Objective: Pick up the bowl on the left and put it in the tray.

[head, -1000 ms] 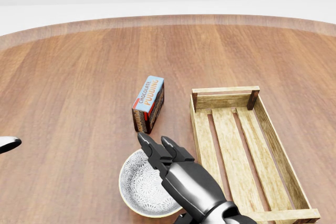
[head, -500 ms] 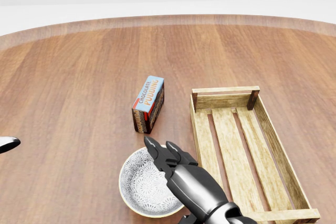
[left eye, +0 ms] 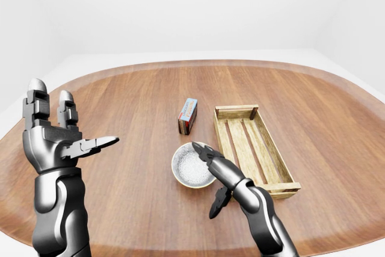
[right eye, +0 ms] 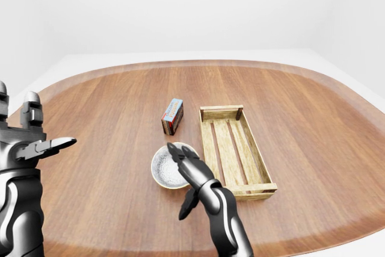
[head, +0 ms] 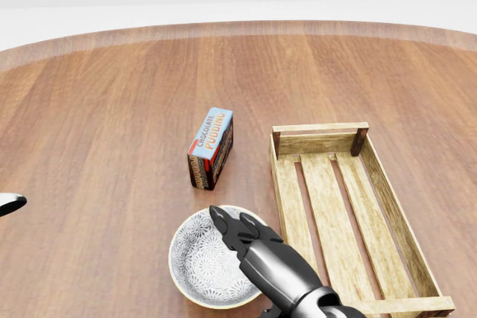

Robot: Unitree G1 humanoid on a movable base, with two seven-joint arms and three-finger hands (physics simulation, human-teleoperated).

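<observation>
2 hands, both spread wide: right hand (left eye: 224, 176) stretches over the bowl (left eye: 187, 168), perhaps touching its rim; left hand (left eye: 54, 141) raised, well apart. Tray (left eye: 235, 112) sits just right of it.

Head view: close, pitched steeply down at the table (head: 112, 109); far rim near the top edge. Left-eye, right-eye views: wider, shallower pitch, whole tabletop plus white walls (left eye: 180, 4). All three share the tray (head: 328, 184), bowl (head: 190, 258), pudding box (head: 211, 147). Eye pair differs by slight sideways offset.
</observation>
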